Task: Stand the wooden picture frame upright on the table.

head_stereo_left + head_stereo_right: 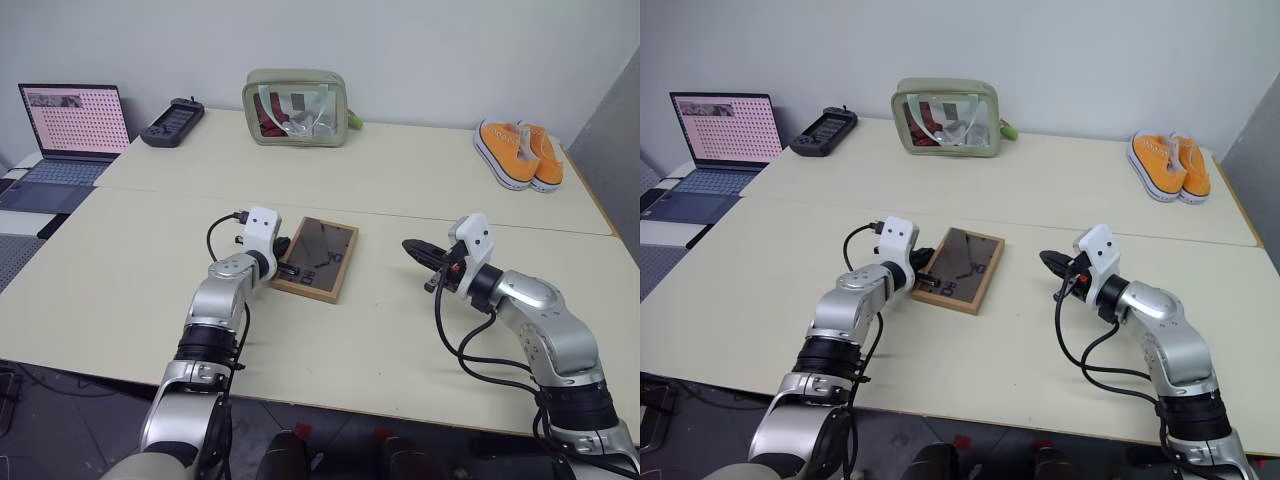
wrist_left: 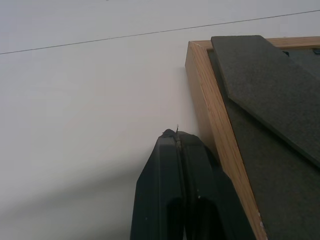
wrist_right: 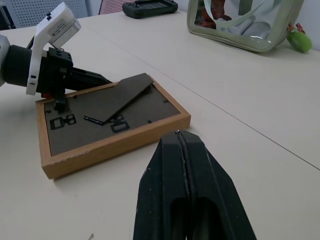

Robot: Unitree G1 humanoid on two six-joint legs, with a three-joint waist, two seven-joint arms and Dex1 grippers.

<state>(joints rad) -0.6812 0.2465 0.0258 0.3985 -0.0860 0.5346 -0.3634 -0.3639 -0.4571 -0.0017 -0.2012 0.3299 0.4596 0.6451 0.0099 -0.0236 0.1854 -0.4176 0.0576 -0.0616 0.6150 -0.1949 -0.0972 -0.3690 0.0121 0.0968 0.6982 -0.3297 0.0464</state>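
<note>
Wooden picture frame (image 1: 316,259) lies face-down mid-surface (image 1: 150,290), long axis running away from the robot, the left fingers (image 1: 287,268) pressed together at its near-left edge, the right fingers (image 1: 416,249), also pressed together, hovering farther off.
</note>
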